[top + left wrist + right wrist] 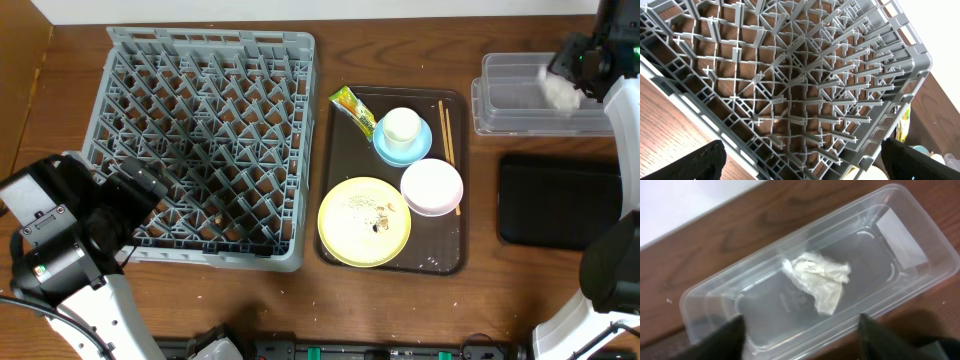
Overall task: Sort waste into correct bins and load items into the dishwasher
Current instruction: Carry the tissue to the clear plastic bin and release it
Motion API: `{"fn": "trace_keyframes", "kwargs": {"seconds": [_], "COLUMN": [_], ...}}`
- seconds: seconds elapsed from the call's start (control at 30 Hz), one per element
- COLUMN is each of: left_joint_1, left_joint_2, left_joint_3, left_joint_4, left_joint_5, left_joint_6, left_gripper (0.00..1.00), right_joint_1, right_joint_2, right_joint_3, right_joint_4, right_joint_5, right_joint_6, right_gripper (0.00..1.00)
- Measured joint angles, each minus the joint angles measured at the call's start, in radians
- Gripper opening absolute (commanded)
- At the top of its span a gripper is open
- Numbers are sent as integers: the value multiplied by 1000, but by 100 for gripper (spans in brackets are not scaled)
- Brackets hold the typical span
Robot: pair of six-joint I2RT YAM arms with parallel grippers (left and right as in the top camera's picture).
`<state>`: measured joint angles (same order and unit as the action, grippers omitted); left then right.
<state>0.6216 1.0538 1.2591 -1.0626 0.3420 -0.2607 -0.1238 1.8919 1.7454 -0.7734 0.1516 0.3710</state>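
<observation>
Right wrist is showing the crumpled napkin (817,280) lying in the clear tub (875,255), right gripper (801,325) spread wide, empty; left gripper (801,150) gaping empty over the unloaded dish rack (805,75); snack wrapper (353,108) and yellow plate (345,235) waiting on the serving tray (445,252).

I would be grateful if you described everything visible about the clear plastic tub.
The clear plastic tub is a lidless, see-through rectangle with rounded corners and a raised rim. It sits upright on the brown wooden table, far right in the overhead view, above the black bin in that view. A crumpled white napkin shows inside, near the middle; nothing else appears in it.
</observation>
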Motion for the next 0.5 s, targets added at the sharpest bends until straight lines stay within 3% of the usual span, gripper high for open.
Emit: {"fn": "trace_keyframes", "kwargs": {"seconds": [0.17, 0.33, 0.5], "left_joint_1": [0, 0, 0], "left_joint_2": [0, 0, 0], "left_joint_3": [0, 0, 0], "left_joint_4": [0, 0, 0], "left_joint_5": [0, 0, 0], "left_joint_6": [0, 0, 0], "left_gripper": [100, 100, 100], "right_joint_1": [-2, 11, 159], "right_joint_2": [3, -24, -68], "right_joint_3": [0, 0, 1], "right_joint_4": [0, 38, 118], "right_joint_5": [-99, -438, -653], "right_joint_6": [-47, -122, -154], "right_gripper": [83, 83, 90]}}
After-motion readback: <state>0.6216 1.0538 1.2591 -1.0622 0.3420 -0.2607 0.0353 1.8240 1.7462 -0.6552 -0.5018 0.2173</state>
